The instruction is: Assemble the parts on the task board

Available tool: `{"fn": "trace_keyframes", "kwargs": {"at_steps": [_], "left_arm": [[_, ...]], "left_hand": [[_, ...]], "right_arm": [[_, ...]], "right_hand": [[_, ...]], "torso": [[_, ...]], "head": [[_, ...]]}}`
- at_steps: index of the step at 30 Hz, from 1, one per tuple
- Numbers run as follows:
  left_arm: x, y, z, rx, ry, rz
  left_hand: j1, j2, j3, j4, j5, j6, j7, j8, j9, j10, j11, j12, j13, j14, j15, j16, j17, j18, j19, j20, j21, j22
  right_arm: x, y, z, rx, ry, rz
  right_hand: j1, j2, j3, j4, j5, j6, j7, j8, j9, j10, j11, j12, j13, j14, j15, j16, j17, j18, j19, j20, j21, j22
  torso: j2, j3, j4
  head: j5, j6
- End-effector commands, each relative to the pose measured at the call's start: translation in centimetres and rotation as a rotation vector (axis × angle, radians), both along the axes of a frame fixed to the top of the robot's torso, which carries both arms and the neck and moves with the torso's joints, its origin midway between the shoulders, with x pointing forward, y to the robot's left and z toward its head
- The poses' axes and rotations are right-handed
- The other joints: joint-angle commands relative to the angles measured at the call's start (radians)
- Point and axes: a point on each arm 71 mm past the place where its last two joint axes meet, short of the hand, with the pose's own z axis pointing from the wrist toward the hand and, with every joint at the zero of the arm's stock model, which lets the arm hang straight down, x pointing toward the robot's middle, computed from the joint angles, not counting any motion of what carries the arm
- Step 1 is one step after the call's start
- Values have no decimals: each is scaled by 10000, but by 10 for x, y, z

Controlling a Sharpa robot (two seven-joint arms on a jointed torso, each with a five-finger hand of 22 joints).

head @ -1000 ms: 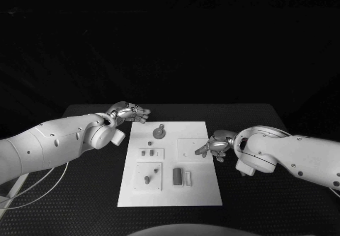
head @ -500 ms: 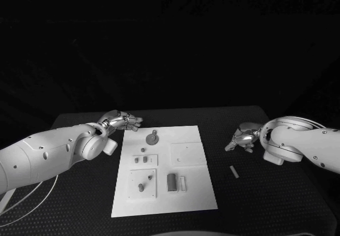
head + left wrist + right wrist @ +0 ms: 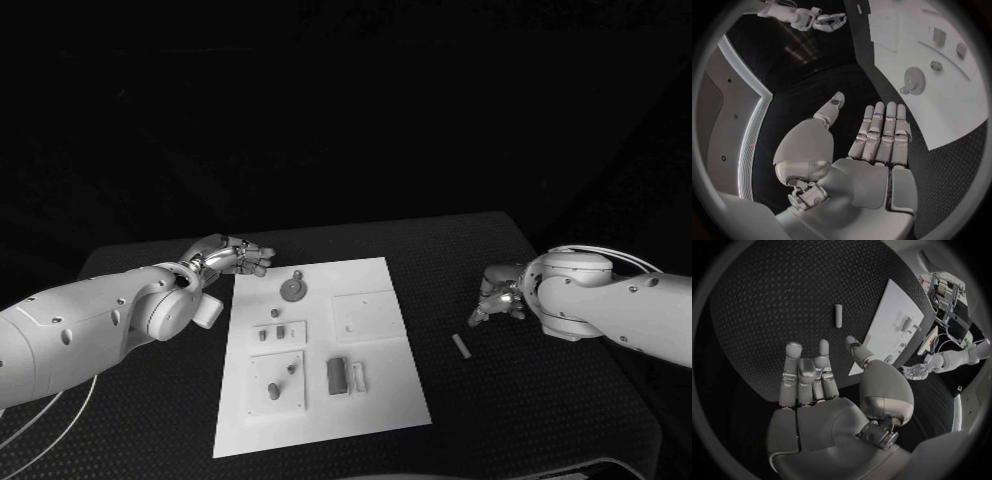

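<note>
We see the white task board lying in the middle of the black table, with small parts set in its recesses, among them a round disc at the far end. One short peg lies on the table just right of the board. Our left hand hovers beside the board's far left corner, fingers straight and holding nothing. Our right hand hangs right of the board, near the peg, fingers loosely spread and empty.
</note>
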Motion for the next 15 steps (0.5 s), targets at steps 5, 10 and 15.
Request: {"fn": "trace_keyframes", "kwargs": {"at_steps": [5, 10, 15], "left_arm": [[0, -1, 1, -98, -92, -134], [0, 0, 1, -91, -85, -122], [0, 0, 1, -100, -63, -147]], "left_hand": [[-11, -43, -75, 6, -31, 37, -31, 65, -1, 82, -15, -32, 14, -18, 18, -63, 13, 74, -52, -5, -3, -9], [-18, -38, -79, 8, -32, 36, -30, 65, -2, 81, -15, -33, 14, -20, 19, -66, 14, 74, -53, -4, -2, -9], [-24, -38, -85, 9, -33, 36, -30, 64, -3, 80, -14, -34, 14, -21, 20, -68, 15, 74, -55, -3, -3, -10]], "right_arm": [[-6, 9, -28, -824, 493, 490], [-9, 12, -41, -914, 819, 557], [-13, 21, -49, -841, 1001, 739]], "right_hand": [[-352, -294, 189, 683, 31, -39, 5, -6, -24, 52, -11, -31, 27, 34, -9, 71, 0, 57, 21, -56, 42, 164], [-506, -428, 258, 1024, 32, -49, 7, -9, -22, 39, -8, -37, 45, 15, -7, 82, 2, 57, -3, -59, 48, 172], [-594, -510, 288, 1214, 33, -62, 10, -13, -20, 20, -5, -41, 61, -6, -4, 92, 6, 57, -27, -63, 56, 179]], "torso": [[6, 30, 30], [15, 4, 39], [-1, 7, 27]], "head": [[-50, -130], [-68, -196], [-47, -259]]}}
